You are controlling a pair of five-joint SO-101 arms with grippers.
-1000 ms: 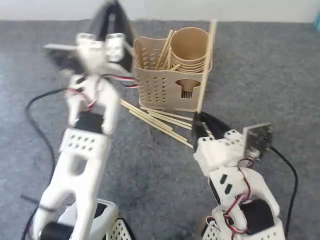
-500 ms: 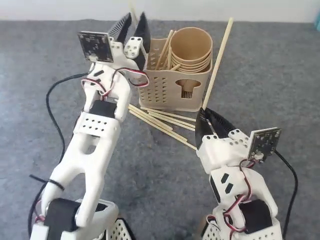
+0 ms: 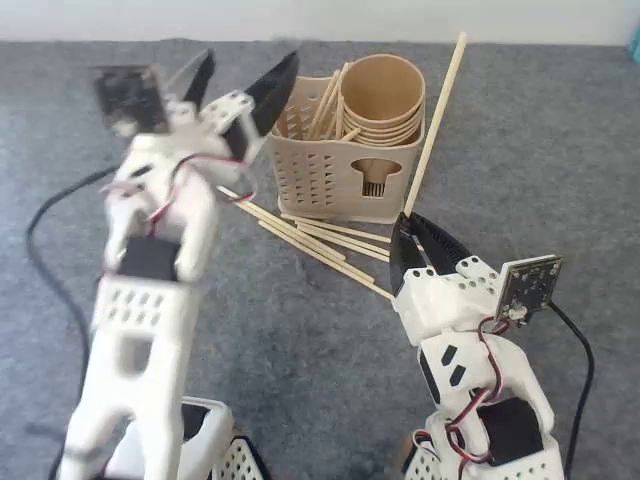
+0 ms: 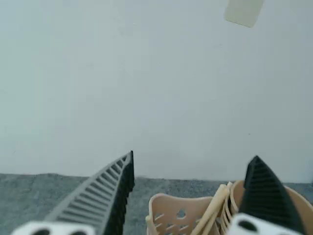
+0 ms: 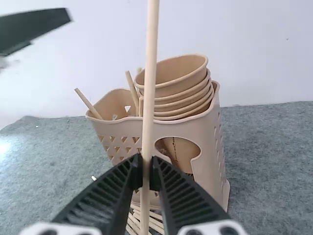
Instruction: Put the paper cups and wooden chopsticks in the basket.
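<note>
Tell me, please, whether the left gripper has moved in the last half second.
Yes. The left gripper has swung leftward, away from the basket, and its fingers have spread wider apart.

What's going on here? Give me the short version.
The right end effector is shut on one wooden chopstick, held roughly upright just in front of the basket. The left end effector hangs open beside the basket, holding nothing. A stack of paper cups and other chopsticks stand inside the basket, and loose chopsticks lie on the table in front.
</note>
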